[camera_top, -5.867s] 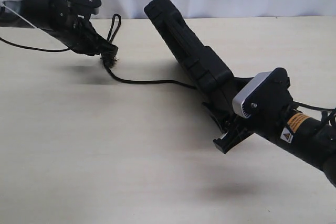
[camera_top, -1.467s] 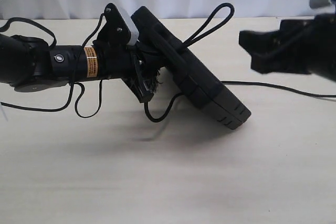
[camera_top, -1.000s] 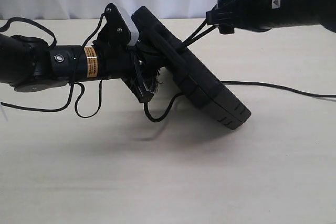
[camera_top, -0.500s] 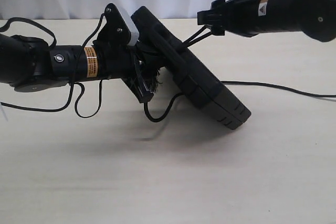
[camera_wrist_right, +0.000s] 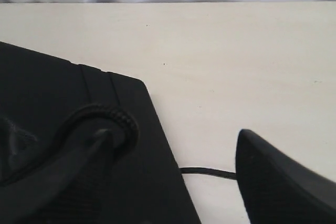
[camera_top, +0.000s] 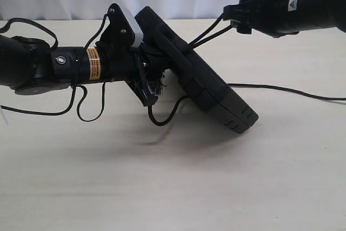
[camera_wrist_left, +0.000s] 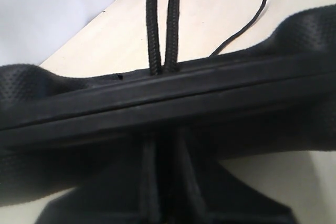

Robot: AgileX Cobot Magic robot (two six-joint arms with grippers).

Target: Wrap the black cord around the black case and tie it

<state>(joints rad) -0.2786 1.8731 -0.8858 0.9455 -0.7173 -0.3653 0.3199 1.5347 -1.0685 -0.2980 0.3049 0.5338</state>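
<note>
Exterior view, ribbed matte black case (camera_top: pixel 208 87) tilted, rounded corner on pale table (camera_top: pixel 162 187), left gripper (camera_top: pixel 146 82) clamped on it, braided black cord (camera_top: pixel 208 30) taut to right gripper (camera_top: pixel 238 17), left wrist view, two strands crossing the case's seamed rim, right wrist view, loop hooked round one finger, jaws apart

You have a matte black case (camera_top: pixel 216 90), a black cord (camera_wrist_left: pixel 153 24) with a braided weave, a pale cream table (camera_top: pixel 162 187), and an orange label (camera_top: pixel 93 63) on the black left arm (camera_top: pixel 32 68).
</note>
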